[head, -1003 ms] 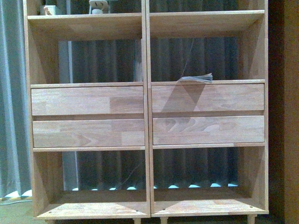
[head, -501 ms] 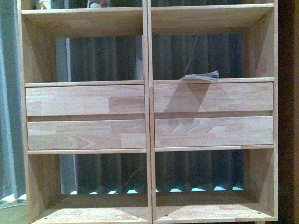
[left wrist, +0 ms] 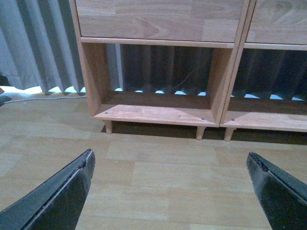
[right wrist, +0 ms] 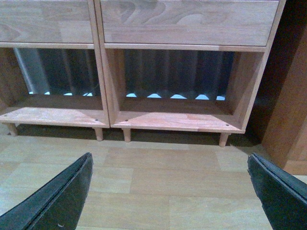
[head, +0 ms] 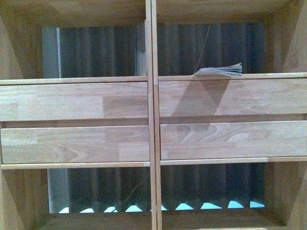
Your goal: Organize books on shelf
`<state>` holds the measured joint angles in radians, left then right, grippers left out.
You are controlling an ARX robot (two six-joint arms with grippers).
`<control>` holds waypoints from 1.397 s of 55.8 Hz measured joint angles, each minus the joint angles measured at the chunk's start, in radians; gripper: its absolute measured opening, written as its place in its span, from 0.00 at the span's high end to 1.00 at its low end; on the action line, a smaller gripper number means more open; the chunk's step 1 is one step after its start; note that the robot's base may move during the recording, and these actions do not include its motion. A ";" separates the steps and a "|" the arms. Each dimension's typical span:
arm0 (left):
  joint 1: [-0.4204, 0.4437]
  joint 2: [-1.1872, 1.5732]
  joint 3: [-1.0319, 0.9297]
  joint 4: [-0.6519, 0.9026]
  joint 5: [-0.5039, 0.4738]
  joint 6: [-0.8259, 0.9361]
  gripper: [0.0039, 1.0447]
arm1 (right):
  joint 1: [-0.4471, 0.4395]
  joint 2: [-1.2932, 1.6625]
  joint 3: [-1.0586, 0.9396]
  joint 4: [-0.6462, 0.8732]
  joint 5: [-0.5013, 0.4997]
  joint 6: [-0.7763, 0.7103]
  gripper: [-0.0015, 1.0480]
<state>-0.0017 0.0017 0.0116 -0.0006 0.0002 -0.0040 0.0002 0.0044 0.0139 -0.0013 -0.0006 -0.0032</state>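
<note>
Lying flat on the ledge just above the upper right drawer (head: 230, 98), a thin book (head: 219, 71) with fanned pages sits in the right column of the wooden shelf (head: 152, 120). The left fingers (left wrist: 57, 191) and right fingers (right wrist: 57, 194) are both spread wide and empty, hanging over the wood floor (left wrist: 168, 177) before the shelf's bottom compartments.
</note>
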 joint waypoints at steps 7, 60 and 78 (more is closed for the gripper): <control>0.000 0.000 0.000 0.000 0.000 0.000 0.07 | 0.000 0.000 0.000 0.000 0.000 0.000 0.07; 0.000 0.000 0.000 0.000 0.000 0.000 0.07 | 0.000 0.000 0.000 0.000 0.000 0.000 0.07; 0.000 0.000 0.000 0.000 0.000 0.000 0.07 | 0.000 0.000 0.000 0.000 0.000 0.000 0.07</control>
<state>-0.0017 0.0017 0.0116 -0.0006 -0.0002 -0.0040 0.0002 0.0044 0.0139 -0.0013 -0.0006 -0.0029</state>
